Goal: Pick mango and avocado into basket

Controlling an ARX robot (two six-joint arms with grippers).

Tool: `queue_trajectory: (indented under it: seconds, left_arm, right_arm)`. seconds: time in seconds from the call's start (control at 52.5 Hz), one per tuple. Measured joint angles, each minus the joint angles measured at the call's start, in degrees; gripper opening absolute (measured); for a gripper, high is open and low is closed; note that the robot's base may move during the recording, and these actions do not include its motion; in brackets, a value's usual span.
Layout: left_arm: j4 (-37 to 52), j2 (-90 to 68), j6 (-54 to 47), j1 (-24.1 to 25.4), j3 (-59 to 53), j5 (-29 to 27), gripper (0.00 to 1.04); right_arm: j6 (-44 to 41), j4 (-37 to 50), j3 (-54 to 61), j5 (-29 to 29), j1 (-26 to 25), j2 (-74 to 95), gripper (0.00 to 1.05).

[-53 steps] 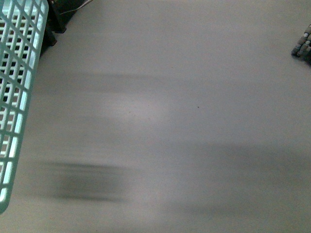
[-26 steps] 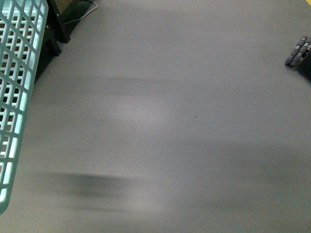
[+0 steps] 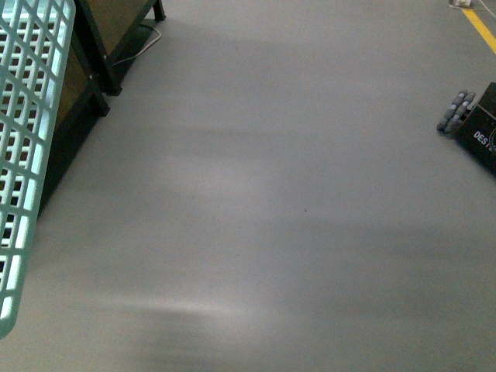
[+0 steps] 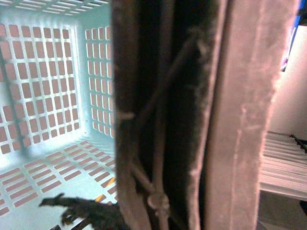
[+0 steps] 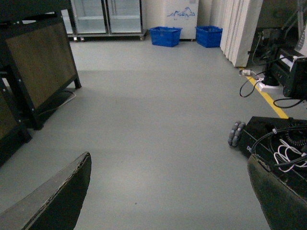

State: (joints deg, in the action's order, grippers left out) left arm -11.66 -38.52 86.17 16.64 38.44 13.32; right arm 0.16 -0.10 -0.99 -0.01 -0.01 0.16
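No mango or avocado shows in any view. At far left the basket (image 3: pixel 31 155) shows one lattice wall, its long side running near-to-far. A brown band (image 4: pixel 244 120) blocks the left wrist view, so the left gripper's hold cannot be told. The right gripper (image 5: pixel 169 163) gapes wide, empty. Better to keep the basket level while seeking fruit.

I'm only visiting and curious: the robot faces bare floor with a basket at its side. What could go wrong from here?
No fruit shows in any view, and the right gripper is open and empty, so the robot may have trouble finding it.
A brown band fills most of the left wrist camera, so that arm likely sees little.
The black wheeled box and loose cables on the floor could snag a passing arm or base.
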Motion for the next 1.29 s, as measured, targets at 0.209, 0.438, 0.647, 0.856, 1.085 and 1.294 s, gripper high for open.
queue_trajectory:
  seconds: [0.209,0.438,0.647,0.856,1.085,1.294]
  left_arm:
    - [0.00,0.00,0.00,0.00,0.00,0.00,0.14]
    - [0.00,0.02,0.00,0.00,0.00,0.00,0.14]
    - [0.00,0.02,0.00,0.00,0.00,0.00,0.14]
    - [0.00,0.00,0.02,0.00,0.00,0.00,0.14]
    - [0.00,0.00,-0.02,0.00,0.00,0.00,0.14]
    - [0.00,0.02,0.00,0.00,0.00,0.00,0.14]
  right_arm:
    - [0.00,0.00,0.00,0.00,0.00,0.00,0.96]
    - [-0.02,0.00,0.00,-0.02,0.00,0.00,0.96]
    - [0.00,0.00,0.00,0.00,0.00,0.00,0.96]
    - [-0.02,0.00,0.00,-0.02,0.00,0.00,0.96]
    - [-0.02,0.00,0.00,-0.02,0.00,0.00,0.96]
    - [0.00,0.00,0.00,0.00,0.00,0.00,0.96]
